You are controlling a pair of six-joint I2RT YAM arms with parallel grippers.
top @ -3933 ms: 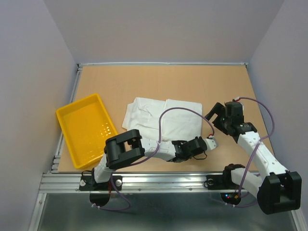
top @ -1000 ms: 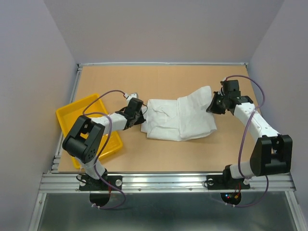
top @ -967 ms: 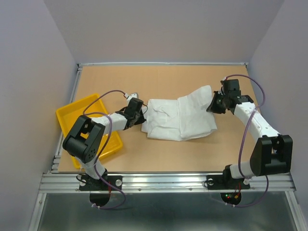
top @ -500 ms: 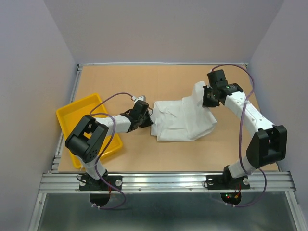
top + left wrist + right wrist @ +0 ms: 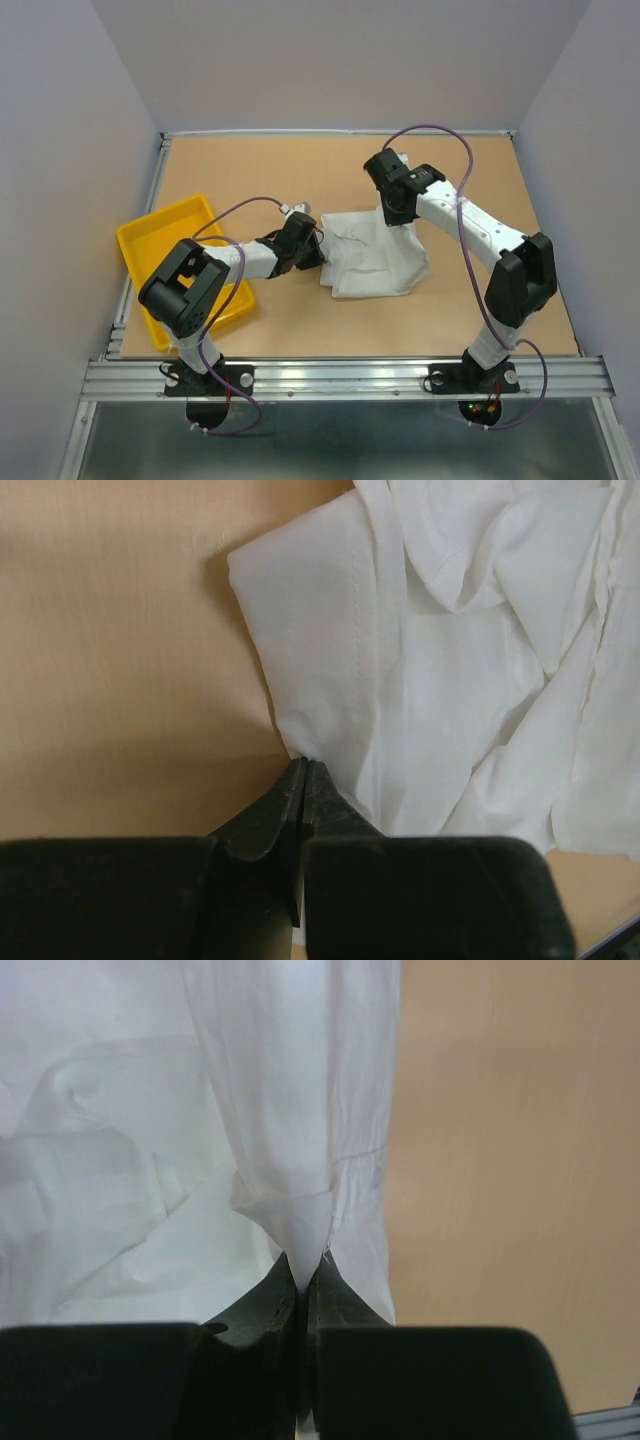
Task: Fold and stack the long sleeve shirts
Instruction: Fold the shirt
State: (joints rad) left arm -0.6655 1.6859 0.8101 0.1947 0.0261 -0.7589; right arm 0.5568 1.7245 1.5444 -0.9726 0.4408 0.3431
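One white long sleeve shirt (image 5: 372,262) lies crumpled in the middle of the table. My left gripper (image 5: 318,252) is low at its left edge, and in the left wrist view it (image 5: 303,765) is shut on a corner of the white cloth (image 5: 430,680). My right gripper (image 5: 392,212) hangs above the shirt's far right part. The right wrist view shows it (image 5: 303,1275) shut on a pinched fold of the fabric (image 5: 280,1110), which hangs lifted from the jaws down to the rest of the shirt.
A yellow plastic tray (image 5: 165,250) sits at the table's left edge, under the left arm's elbow. The tan table (image 5: 300,175) has a raised rail along its near edge, and grey walls close it in.
The right gripper has carried the shirt's right edge up and leftward over the garment. The left gripper has slid right with the left edge. The shirt is now bunched narrower.
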